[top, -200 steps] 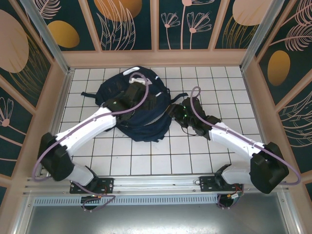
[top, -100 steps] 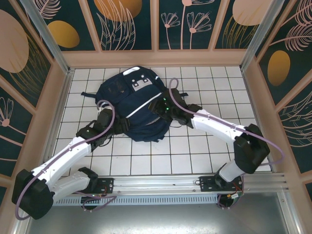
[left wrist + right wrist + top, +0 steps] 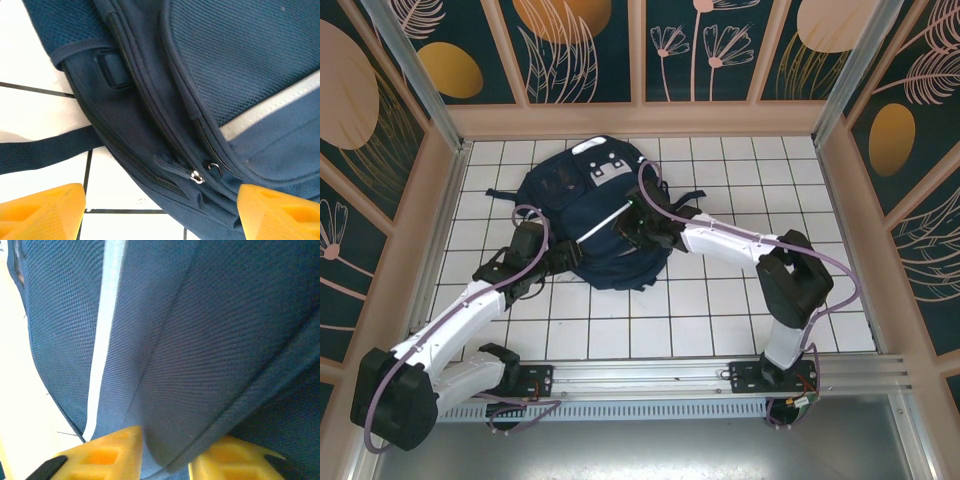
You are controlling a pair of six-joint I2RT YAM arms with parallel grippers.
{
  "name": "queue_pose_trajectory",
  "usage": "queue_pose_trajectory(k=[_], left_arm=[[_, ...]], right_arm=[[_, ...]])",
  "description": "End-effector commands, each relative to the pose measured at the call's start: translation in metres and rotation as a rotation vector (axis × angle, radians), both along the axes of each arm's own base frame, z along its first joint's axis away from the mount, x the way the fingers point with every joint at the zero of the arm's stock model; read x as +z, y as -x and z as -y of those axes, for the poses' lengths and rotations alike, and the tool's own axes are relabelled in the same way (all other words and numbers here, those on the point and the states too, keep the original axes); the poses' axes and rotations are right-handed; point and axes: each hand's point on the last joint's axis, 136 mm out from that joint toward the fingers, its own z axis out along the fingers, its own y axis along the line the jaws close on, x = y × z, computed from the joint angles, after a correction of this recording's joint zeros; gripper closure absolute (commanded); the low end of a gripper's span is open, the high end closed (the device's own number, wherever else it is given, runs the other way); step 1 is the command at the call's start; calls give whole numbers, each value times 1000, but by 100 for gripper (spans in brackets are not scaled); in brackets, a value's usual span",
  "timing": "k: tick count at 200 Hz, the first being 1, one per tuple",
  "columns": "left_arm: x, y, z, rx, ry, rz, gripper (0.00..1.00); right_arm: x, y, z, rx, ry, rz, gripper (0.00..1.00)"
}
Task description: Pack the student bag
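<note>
My one student bag (image 3: 560,200) lies flat on the tiled table (image 3: 720,320), its visible zips closed and its contents hidden, with my left gripper (image 3: 160,212) spread wide and empty at its near-left edge, and my right gripper (image 3: 165,460) pinching a fold of its front fabric.
</note>
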Motion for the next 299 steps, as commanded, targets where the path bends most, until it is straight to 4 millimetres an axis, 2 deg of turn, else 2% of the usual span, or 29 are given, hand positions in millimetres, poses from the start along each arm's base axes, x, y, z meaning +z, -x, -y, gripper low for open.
queue_pose_trajectory(k=[1,40,60,85,104,131,163,191,209,248,274,299], left_arm=[[2,-5,7,-58,3,29,21],[10,-9,21,-145,30,87,20],[7,-6,35,-215,73,89,21],[0,-7,43,-245,93,94,22],[-3,-8,50,-272,111,112,23],[3,-10,64,-326,136,163,24],[6,-18,70,-350,107,206,31],[2,-25,78,-400,93,224,29],[-1,-31,82,-424,69,230,26],[10,-47,90,-445,54,292,23],[0,-54,92,-450,31,252,23],[-9,-52,102,-487,69,206,25]], right_arm=[[26,-35,2,-33,-42,101,78],[50,-56,19,-47,-90,180,85],[56,-63,30,-49,-133,182,86],[65,-69,39,-38,-192,178,89],[71,-71,38,-14,-242,168,90],[79,-69,32,21,-303,152,91],[92,-69,29,38,-365,150,92],[104,-70,28,48,-399,151,93],[105,-70,25,58,-412,140,93],[106,-71,21,69,-426,131,94],[106,-70,21,67,-430,126,94],[106,-71,20,66,-433,125,94]])
